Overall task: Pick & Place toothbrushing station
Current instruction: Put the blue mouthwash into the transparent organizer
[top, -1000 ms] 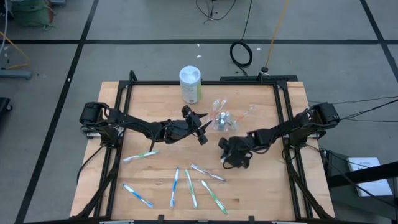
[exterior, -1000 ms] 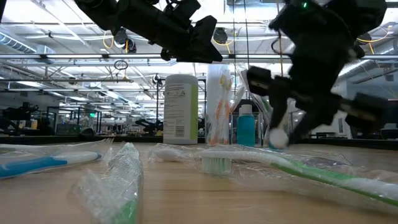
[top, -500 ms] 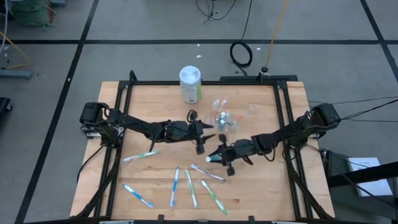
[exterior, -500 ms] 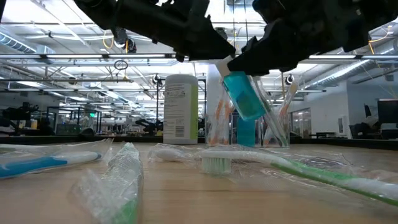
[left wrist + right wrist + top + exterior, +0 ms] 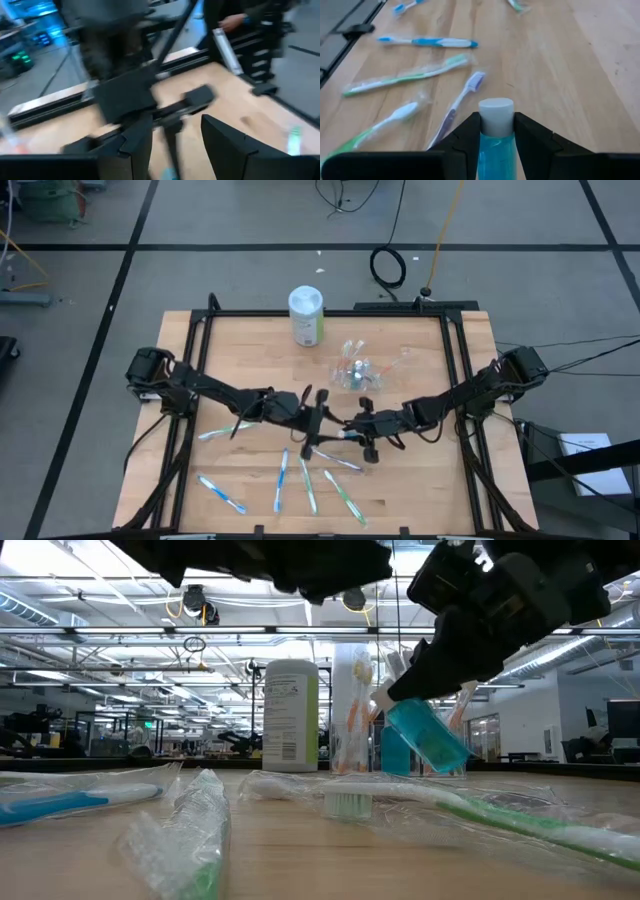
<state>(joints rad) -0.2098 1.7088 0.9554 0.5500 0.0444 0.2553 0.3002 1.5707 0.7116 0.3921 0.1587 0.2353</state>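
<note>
**Both arms swing to the middle, bottle in tow**

Both arms have moved toward the middle of the table (image 5: 240, 355) since a moment ago. The right gripper (image 5: 496, 131) is closed around a small bottle of teal mouthwash, held tilted in the air, white cap forward. The left gripper (image 5: 312, 420) hangs close by, fingers apart, holding nothing. The clear cup (image 5: 355, 370) stands further back, near the canister (image 5: 306, 315). Wrapped toothbrushes (image 5: 305, 480) lie scattered at the front. I think the tube is light, squashy and a bit slippery, so holding its stiff neck below the cap looks best.
</note>
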